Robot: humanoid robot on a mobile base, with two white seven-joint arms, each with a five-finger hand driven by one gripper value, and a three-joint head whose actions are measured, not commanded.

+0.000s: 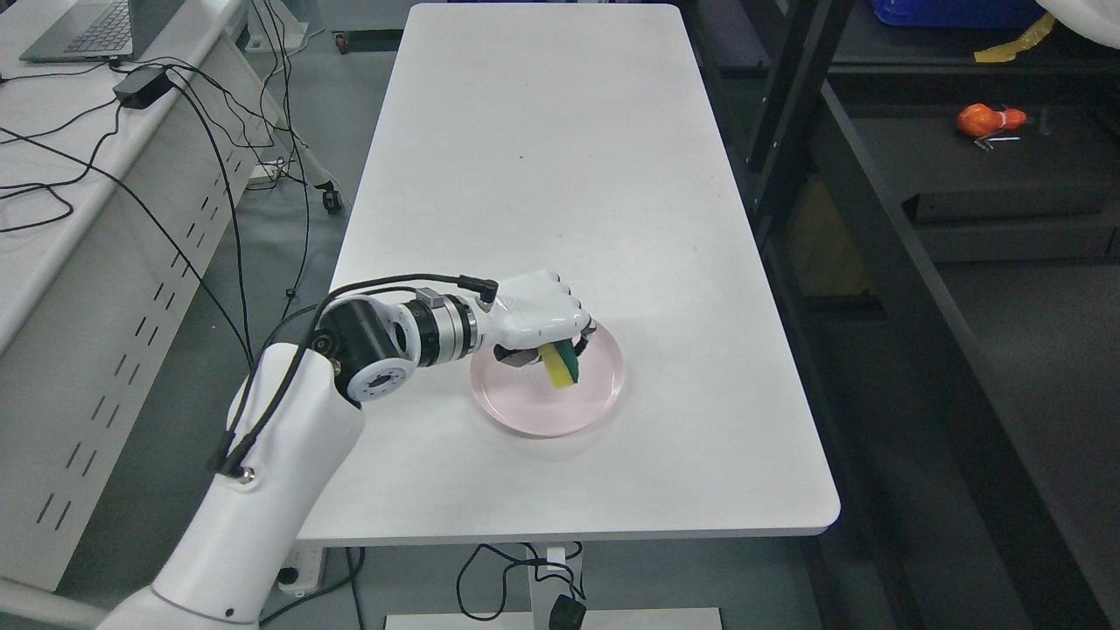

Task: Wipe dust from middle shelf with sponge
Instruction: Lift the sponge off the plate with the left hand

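A yellow and green sponge [561, 365] sticks out below my left hand [544, 325], whose white fingers are curled around it. The hand hovers over a pink plate [604, 395] that lies on the white table [560, 175] toward its near half. My left arm reaches in from the lower left. A dark metal shelf unit [875, 219] stands to the right of the table. One of its levels [989, 166] shows at the upper right. My right arm does not appear.
An orange object [989, 119] lies on the dark shelf at the upper right, with yellow tape [1015, 42] above it. At the left stands a white desk [61, 219] with a laptop [83, 31], a power brick [143, 86] and several trailing cables.
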